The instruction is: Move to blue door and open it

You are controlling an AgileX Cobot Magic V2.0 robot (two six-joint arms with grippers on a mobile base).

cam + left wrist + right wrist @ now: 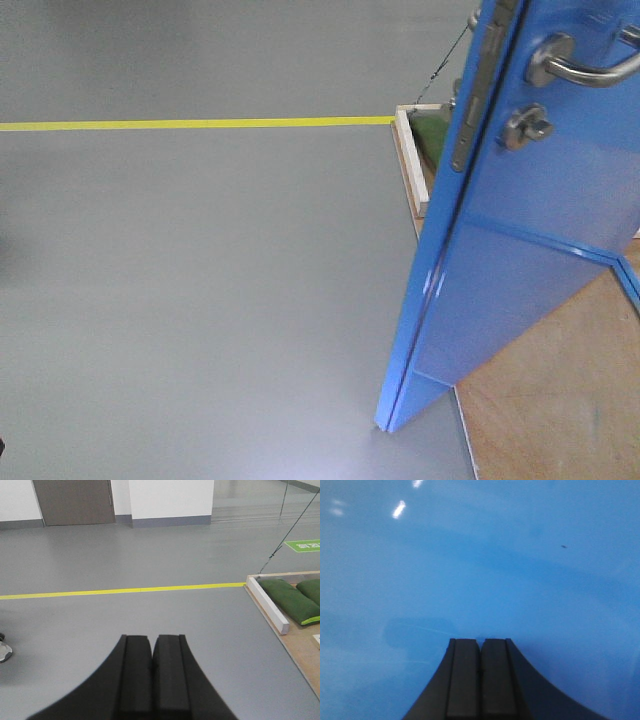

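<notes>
Blue door (520, 250): the top and right side run out of the front view. It fills the whole right wrist view as a soft blur.
Lever handle (585, 68): the end is cut off by the right edge.
Green pads (428, 135): mostly hidden behind the door's edge.
Floor sign (302, 545): the lettering is too small to read.
Grey object (4, 651): cut off by the left edge, so I cannot tell what it is.
Right gripper (480, 641): the base is cut off at the bottom. I cannot tell whether the tips touch the door.
Dark speck (563, 546): too small to make out.

Test hall: grey floor (150, 555), yellow line (125, 590).
</notes>
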